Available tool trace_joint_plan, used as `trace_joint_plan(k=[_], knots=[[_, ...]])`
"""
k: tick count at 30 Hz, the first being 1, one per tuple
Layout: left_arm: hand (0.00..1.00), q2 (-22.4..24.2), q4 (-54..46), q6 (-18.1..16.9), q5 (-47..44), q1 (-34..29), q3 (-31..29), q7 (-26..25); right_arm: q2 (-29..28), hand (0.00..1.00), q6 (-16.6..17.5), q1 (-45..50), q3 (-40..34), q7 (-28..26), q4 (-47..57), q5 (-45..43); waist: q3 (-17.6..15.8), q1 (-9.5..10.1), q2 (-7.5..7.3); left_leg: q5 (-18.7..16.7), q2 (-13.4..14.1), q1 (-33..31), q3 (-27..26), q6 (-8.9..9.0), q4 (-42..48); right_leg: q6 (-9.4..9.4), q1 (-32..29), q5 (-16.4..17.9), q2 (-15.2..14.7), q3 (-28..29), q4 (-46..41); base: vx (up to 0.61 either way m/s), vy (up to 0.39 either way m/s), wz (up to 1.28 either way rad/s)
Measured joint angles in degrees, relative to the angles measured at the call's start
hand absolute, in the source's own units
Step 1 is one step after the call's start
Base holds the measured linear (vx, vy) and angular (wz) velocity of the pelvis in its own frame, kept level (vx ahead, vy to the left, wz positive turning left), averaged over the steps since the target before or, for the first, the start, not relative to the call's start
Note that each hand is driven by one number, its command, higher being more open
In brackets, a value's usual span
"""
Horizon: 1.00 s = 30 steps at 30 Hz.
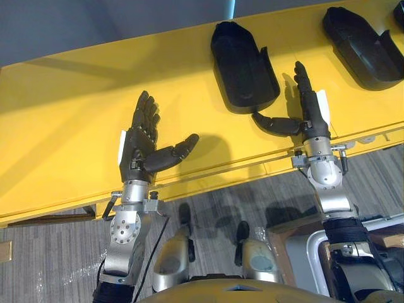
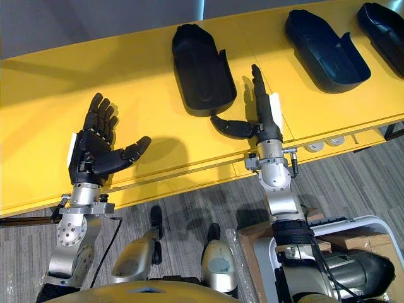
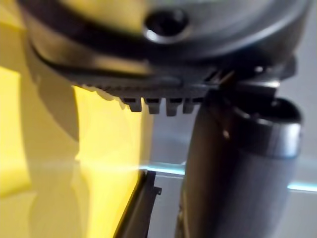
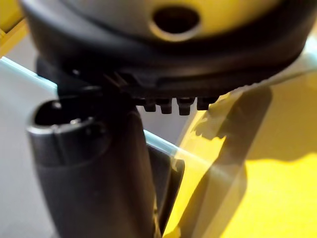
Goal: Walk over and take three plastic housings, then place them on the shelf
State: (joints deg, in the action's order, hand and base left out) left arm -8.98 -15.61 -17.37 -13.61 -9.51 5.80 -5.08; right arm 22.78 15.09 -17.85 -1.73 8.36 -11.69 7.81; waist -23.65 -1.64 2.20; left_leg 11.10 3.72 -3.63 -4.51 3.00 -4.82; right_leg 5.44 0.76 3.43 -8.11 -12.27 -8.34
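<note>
1. Black moulded plastic, thin-walled and hollow: the nearest housing (image 1: 243, 69) lies open side up on the yellow table (image 1: 76, 126), just beside my right hand (image 1: 314, 118) on its thumb side. I cannot tell whether the thumb tip touches its near end.
2. The second housing (image 2: 325, 41) and third housing (image 2: 382, 22) lie further to my right on the same table, well apart from both hands.
3. My right hand is empty, with its fingers straight and together and the thumb swung wide toward the nearest housing. My left hand (image 1: 140, 148) hovers over bare table well to the left, fingers loosely spread, holding nothing.
4. I judge the housing to be light and rigid, a shell that will not sag. Its smooth surface looks slick, so a fingertip pinch may slide, and the thin rim could flex under a hard squeeze.
5. I would take a long side wall near mid-length, thumb inside the hollow and fingers outside, so that it hangs level. The raised wall facing my right hand looks handiest.
6. Its long axis runs from the table's near edge toward the far edge, with the far end leaning slightly left. The broad rounded end points toward me and the narrower end away. The other two lie more slanted, leaning the same way.
</note>
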Motion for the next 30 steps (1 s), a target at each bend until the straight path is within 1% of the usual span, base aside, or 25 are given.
trace_joint_plan(k=[2,5,6,9,10,12,13,14,16,17,18,20,21,22,23,25,27,28,29,30], knots=[[1.0,0.01,-0.01,0.0,0.0,-0.04,0.01,0.4,-0.02,1.0,0.01,0.61,0.0,0.67,0.44,0.19,0.0,0.07,0.0,0.0,0.0,0.0,-0.06,0.0,0.0,0.0,0.01,0.0,0.0,0.01,0.04,0.0,0.0,0.0],[1.0,0.14,-0.43,-0.09,0.01,-0.78,-0.18,0.57,-1.65,1.0,0.25,7.18,-1.52,2.39,7.78,1.1,0.01,0.17,-0.01,-0.08,0.04,0.02,-0.33,-0.08,0.0,0.0,0.17,0.0,0.05,0.06,0.46,0.02,-0.01,-0.02],[1.0,0.3,-1.17,-0.18,0.12,-1.87,-0.64,0.39,-3.93,1.0,1.05,11.98,-3.12,4.16,13.12,2.47,0.02,-0.03,-0.04,-0.21,0.07,0.15,-0.81,-0.28,0.0,0.0,0.11,-0.01,0.05,0.43,0.64,0.03,-0.012,-0.12],[1.0,1.68,-2.69,-0.37,1.53,-2.92,-1.67,-1.35,-8.55,1.0,3.16,18.78,-6.89,7.54,19.94,2.74,0.08,-0.38,-0.14,-0.79,0.16,1.04,-2.36,-0.28,0.0,0.18,0.3,-0.14,0.03,1.76,1.07,0.05,-0.007,-0.29],[1.0,2.66,-3.76,-1.73,3.32,-3.05,-2.1,-2.69,-11.46,1.0,3.84,22.22,-9.28,9.95,23.53,2.74,0.29,-1.03,-0.39,-1.25,0.23,1.71,-3.43,-0.16,-0.01,0.29,0.5,-0.22,0.03,2.7,1.38,0.05,-0.004,-0.37],[1.0,2.98,-5.44,-3.17,4.84,-3.56,-2.06,-3.34,-14.07,1.0,4.53,25.21,-10.98,12.27,25.94,2.74,0.85,-2.01,-0.92,-1.72,0.57,2.44,-4.66,-0.2,-0.01,0.32,0.61,-0.24,0.05,3.73,1.56,0.05,-0.011,-0.38],[1.0,3.05,-6.84,-4.13,5.4,-3.73,-1.37,-3.37,-16.15,1.0,4.62,27.99,-12.04,13.81,27.57,2.69,1.55,-2.78,-1.41,-2.14,0.78,2.99,-5.72,-0.11,-0.01,0.38,0.67,-0.28,0.11,4.74,1.75,0.06,-0.017,-0.43],[1.0,3.31,-7.76,-5.61,5.39,-3.73,-0.22,-3.27,-17.93,1.0,4.62,31.29,-12.48,15.6,28.65,2.72,2.61,-3.59,-1.92,-2.71,0.9,3.55,-6.78,0.11,-0.02,0.47,0.76,-0.33,0.18,5.69,2.12,0.08,-0.016,-0.47],[1.0,3.59,-8.94,-6.57,5.34,-3.73,2.3,-3.18,-19.83,1.0,4.6,35.49,-12.77,17.69,29.86,3.06,4.22,-4.05,-2.39,-3.57,1.0,4.53,-8.85,0.17,-0.02,0.69,0.82,-0.48,0.28,7.66,2.63,0.07,0.002,-0.58],[1.0,3.58,-9.79,-7.02,4.98,-3.76,4.53,-2.57,-21.06,1.0,4.55,39.33,-13.24,18.88,30.91,3.13,5.76,-4.98,-2.5,-4.37,0.99,5.54,-10.68,0.24,-0.02,0.93,0.93,-0.62,0.26,9.5,3.04,0.12,0.032,-1.04],[1.0,3.73,-9.83,-7.92,3.65,-3.69,6.76,-0.41,-21.48,1.0,4.09,41.97,-14.22,19.89,31.15,3.08,6.88,-6.41,-2.7,-5.47,1.0,7.36,-13.46,0.31,0.0,1.42,1.32,-0.95,0.3,12.36,3.62,0.12,0.045,-1.15],[1.0,3.89,-9.82,-7.9,0.04,-3.38,9.1,2.36,-21.5,1.0,3.29,43.93,-16.61,19.94,31.36,2.67,7.88,-7.9,-2.6,-6.66,1.0,9.16,-16.69,0.46,0.0,1.94,1.32,-1.26,0.45,15.72,3.95,0.06,0.042,-0.97],[1.0,3.94,-9.73,-7.75,-1.72,-3.17,10.57,3.5,-21.54,1.0,2.48,45.27,-17.69,19.92,31.59,1.98,8.85,-8.9,-2.41,-7.29,1.03,9.59,-18.25,0.57,0.01,2.59,1.08,-1.69,0.56,17.24,4.68,0.03,0.04,-0.87],[1.0,3.95,-9.48,-7.52,-2.78,-2.25,12.24,4.32,-21.52,1.0,1.37,46.54,-18.38,19.78,31.79,1.12,9.06,-9.47,-2.42,-7.9,1.08,10.61,-20.29,0.64,0.01,2.87,0.79,-1.87,0.84,19.42,4.8,0.02,0.04,-0.82],[1.0,3.94,-9.32,-7.1,-3.13,-1.66,12.82,4.32,-21.52,1.0,0.51,47.04,-18.58,19.51,31.8,0.39,9.4,-9.61,-2.45,-8.44,1.09,11.01,-21.4,0.82,0.01,3.01,0.19,-1.97,1.03,20.67,4.84,0.0,0.035,-0.89],[1.0,3.9,-7.63,-5.11,-3.82,0.83,14.67,3.27,-21.5,1.0,-2.13,49.08,-19.58,17.91,31.73,-1.69,11.21,-10.39,-2.19,-9.58,0.99,12.01,-25.58,1.16,0.0,3.92,-0.88,-2.59,1.55,24.83,5.51,0.02,0.03,-0.99],[1.0,3.45,-4.79,-3.35,-3.82,2.69,15.63,1.59,-21.53,1.0,-2.41,50.81,-20.08,15.45,31.48,-5.12,11.96,-12.24,-2.06,-10.33,0.98,14.04,-29.52,1.63,0.0,4.53,-0.9,-3.0,2.27,28.77,5.57,0.06,0.026,-1.01],[1.0,3.36,-3.96,-2.83,-3.83,2.91,15.83,1.21,-21.53,1.0,-2.4,51.43,-20.15,14.77,31.47,-6.24,12.32,-12.97,-1.99,-10.65,0.98,14.42,-30.5,1.76,0.02,4.66,-1.0,-3.07,2.42,29.7,5.64,0.05,0.0,-0.85],[1.0,3.38,-2.28,-1.89,-3.83,3.19,16.25,0.56,-21.83,1.0,-2.34,53.2,-20.41,14.04,31.45,-7.7,13.36,-14.35,-2.02,-11.32,1.09,14.36,-31.96,1.93,0.44,4.8,-1.71,-3.18,2.56,31.1,5.66,0.05,-0.016,-0.65],[1.0,3.39,-1.43,-0.39,-3.8,3.72,17.28,-0.05,-23.08,1.0,-2.0,55.0,-21.11,12.8,31.45,-9.61,13.64,-15.17,-1.78,-12.23,1.35,14.52,-33.05,2.06,1.6,5.2,-1.73,-3.41,2.66,32.05,5.72,0.05,-0.033,-0.55]])
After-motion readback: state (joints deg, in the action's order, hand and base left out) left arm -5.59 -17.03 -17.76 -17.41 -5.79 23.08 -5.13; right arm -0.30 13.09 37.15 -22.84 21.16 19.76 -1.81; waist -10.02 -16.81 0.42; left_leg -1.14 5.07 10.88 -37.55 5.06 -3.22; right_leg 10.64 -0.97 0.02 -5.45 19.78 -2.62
